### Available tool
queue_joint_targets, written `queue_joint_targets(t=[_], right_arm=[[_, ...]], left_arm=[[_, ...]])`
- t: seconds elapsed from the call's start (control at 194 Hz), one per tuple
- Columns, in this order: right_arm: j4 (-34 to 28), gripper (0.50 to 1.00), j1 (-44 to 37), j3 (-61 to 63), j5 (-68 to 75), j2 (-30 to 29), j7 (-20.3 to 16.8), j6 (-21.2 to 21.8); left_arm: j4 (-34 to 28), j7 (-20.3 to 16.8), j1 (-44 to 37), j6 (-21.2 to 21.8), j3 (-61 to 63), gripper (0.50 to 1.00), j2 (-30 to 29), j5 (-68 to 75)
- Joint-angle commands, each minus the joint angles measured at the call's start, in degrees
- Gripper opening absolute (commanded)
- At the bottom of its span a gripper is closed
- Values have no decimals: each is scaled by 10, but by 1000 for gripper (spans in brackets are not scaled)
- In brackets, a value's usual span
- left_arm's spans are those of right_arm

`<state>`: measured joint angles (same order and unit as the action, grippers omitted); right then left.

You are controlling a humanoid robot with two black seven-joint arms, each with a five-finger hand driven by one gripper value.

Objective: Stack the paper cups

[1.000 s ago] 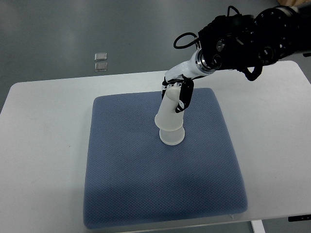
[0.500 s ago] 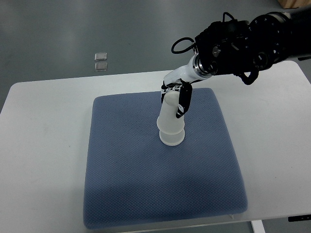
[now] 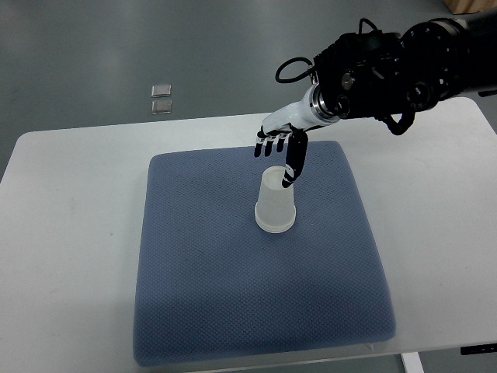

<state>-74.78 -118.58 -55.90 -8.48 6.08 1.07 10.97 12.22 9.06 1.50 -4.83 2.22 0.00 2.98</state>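
Above the pad's far middle I see my right hand (image 3: 281,148), fingers spread, holding nothing | just near of it the paper cups (image 3: 275,202) stand nested, upside down, axis vertical, rim on the blue pad (image 3: 210,295) | pad on white table (image 3: 70,233)
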Motion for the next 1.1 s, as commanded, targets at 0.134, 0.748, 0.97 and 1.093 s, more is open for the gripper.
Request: queue_joint_targets(t=[0.134,0.748,0.97,1.093], right_arm=[[28,860,31,103,79,128,5,-16],[203,862,517,736,229,184,122,-172],[300,899,617,862,230,94,132,-104],[339,899,654,906,230,60,139,-74]], left_arm=[[2,0,0,0,1,1000,0,0],[4,0,0,0,2,1000,0,0],[5,0,0,-1,2,1000,0,1],[7,0,0,0,2,1000,0,0]])
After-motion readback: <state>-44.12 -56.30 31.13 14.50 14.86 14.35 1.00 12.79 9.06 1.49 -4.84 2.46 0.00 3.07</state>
